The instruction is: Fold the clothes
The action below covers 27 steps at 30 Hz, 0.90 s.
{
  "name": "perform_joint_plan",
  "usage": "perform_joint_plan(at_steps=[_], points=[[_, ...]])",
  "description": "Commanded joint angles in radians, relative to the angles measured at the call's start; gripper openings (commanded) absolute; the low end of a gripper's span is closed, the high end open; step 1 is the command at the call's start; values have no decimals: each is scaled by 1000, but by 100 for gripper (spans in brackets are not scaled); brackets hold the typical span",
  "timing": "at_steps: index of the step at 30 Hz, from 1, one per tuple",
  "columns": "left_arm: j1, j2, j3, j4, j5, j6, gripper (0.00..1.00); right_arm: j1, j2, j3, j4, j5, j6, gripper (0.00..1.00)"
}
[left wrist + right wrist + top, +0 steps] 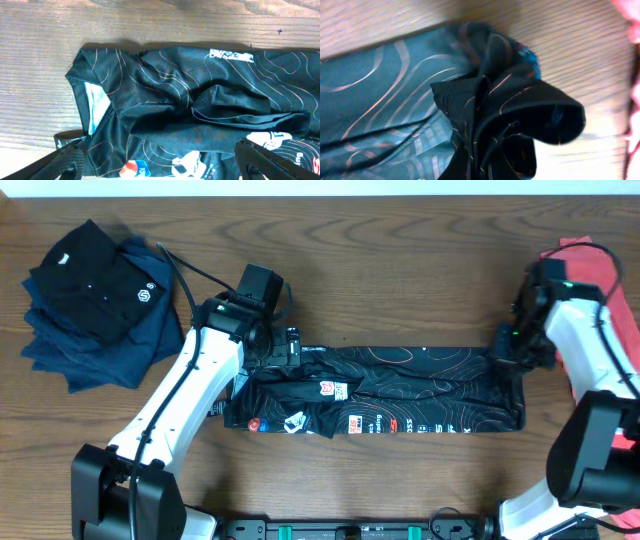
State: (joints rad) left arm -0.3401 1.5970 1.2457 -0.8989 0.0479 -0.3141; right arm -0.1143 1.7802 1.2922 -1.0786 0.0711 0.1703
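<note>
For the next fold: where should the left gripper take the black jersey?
Probably pinch the jersey at its left short edge, coming down from above: it lies as a flat long strip, and that end rests free on the table.

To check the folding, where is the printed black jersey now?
Overhead view: the jersey lies in a long strip at the table's middle, between the left gripper and the right gripper.
</note>
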Motion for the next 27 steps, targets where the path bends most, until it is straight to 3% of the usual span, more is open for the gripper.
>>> perform_joint_plan(at_steps=[1,16,27], points=[[9,3,2,-6,-15,5,96,72,-3,13,-10,-24,81,1],[9,3,2,-8,-15,5,96,351,0,2,55,-46,235,1],[9,3,1,-24,-15,5,96,453,6,-6,126,-46,257,2]])
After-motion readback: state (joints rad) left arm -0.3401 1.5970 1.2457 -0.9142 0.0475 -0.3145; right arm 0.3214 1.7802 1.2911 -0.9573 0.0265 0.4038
